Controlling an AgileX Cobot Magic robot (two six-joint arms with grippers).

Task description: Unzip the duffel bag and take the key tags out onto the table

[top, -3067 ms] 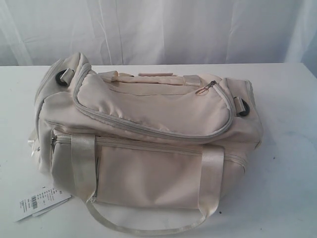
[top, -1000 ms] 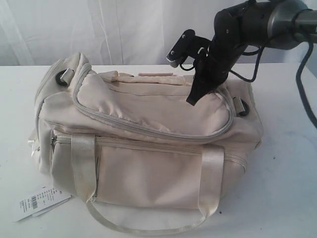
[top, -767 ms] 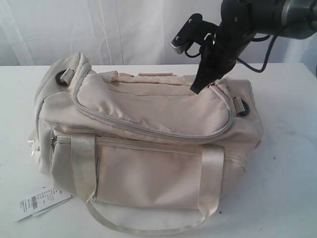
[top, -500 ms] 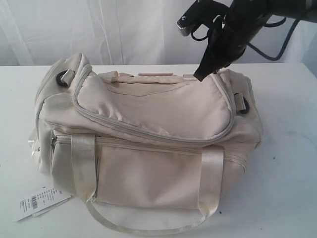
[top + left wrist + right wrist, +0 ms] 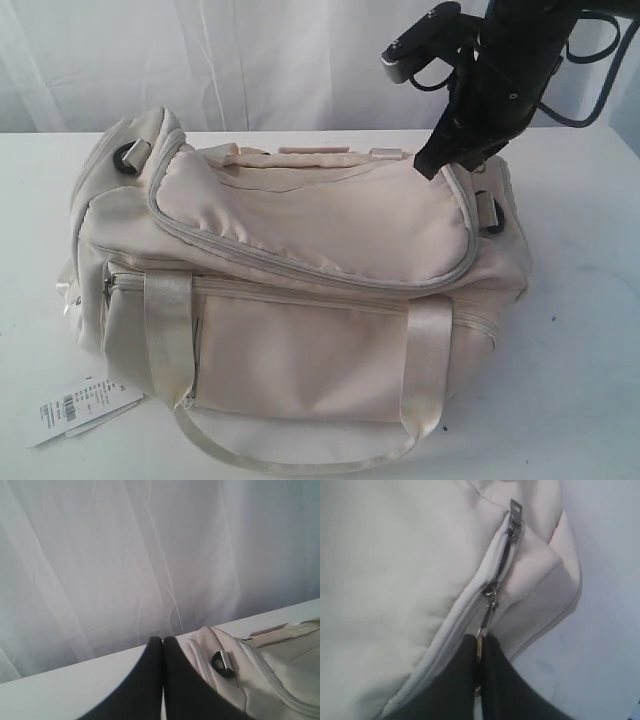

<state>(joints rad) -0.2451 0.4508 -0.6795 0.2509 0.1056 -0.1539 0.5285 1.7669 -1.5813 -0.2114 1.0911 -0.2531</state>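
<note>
Duffel bag (image 5: 300,230): soft, floppy, matte woven fabric, bound to sag when tugged. Right end effector (image 5: 479,642) clenched on zipper pull (image 5: 487,612), looks like; best hold. Left end effector (image 5: 162,642) closed, empty.

I can't actually read any words or numbers here. The one printed thing I see is a white paper tag (image 5: 82,410) lying on the counter (image 5: 580,330) at the near left, just beside the near left corner of the bag (image 5: 300,230). It carries a barcode (image 5: 68,406) and a few lines of small dark print next to it, all too small and blurred to make out.
</note>
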